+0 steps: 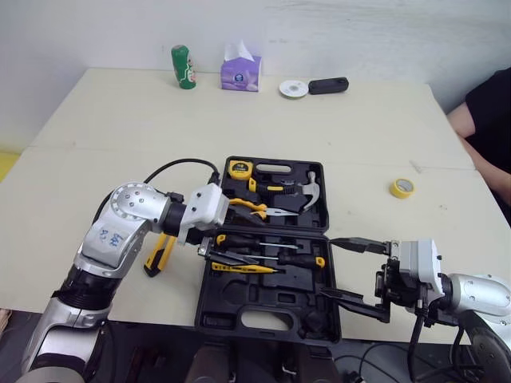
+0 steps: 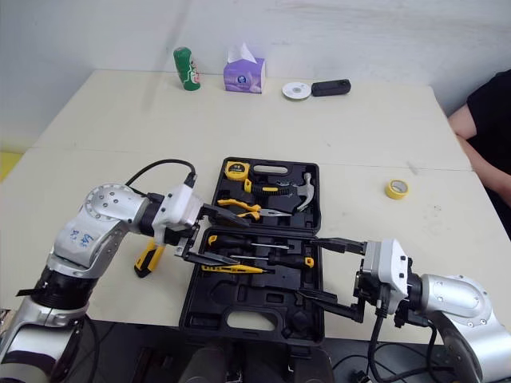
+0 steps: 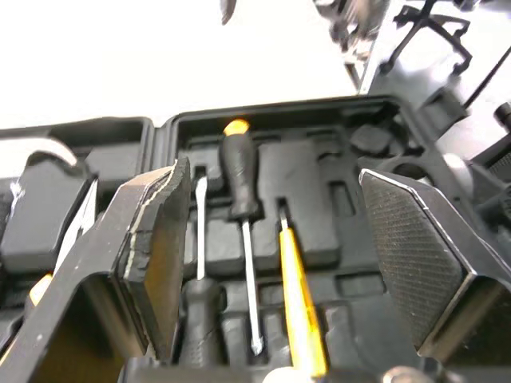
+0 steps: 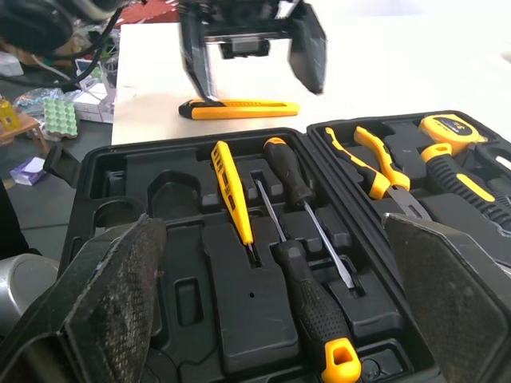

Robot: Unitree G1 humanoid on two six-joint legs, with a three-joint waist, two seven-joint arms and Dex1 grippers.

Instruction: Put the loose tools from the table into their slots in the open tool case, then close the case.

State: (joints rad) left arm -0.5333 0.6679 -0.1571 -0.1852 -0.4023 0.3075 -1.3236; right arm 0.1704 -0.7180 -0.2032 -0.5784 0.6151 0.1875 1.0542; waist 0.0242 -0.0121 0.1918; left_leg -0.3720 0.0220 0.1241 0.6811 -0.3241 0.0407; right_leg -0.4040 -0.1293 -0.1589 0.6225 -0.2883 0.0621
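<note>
The black tool case [image 1: 239, 297] lies open at the table's front edge. Its far half holds a tape measure [image 1: 239, 168], pliers [image 1: 254, 209] and a hammer [image 1: 309, 188]. Screwdrivers [image 1: 297, 260] and a yellow tester pen [image 1: 247, 269] lie in the near half. A yellow and black utility knife [image 1: 160, 254] rests on the table just left of the case. My left gripper [image 1: 217, 231] is open and empty over the case's left edge, above the screwdrivers' left ends. At the case's right edge my right gripper [image 1: 329, 267] is also open and empty.
A yellow tape roll [image 1: 402, 188] lies right of the case. Along the far edge stand a green can [image 1: 184, 66], a tissue box [image 1: 241, 72], a white disc [image 1: 294, 88] and a black device [image 1: 328, 85]. A person's arm [image 1: 479, 136] rests at the table's right side.
</note>
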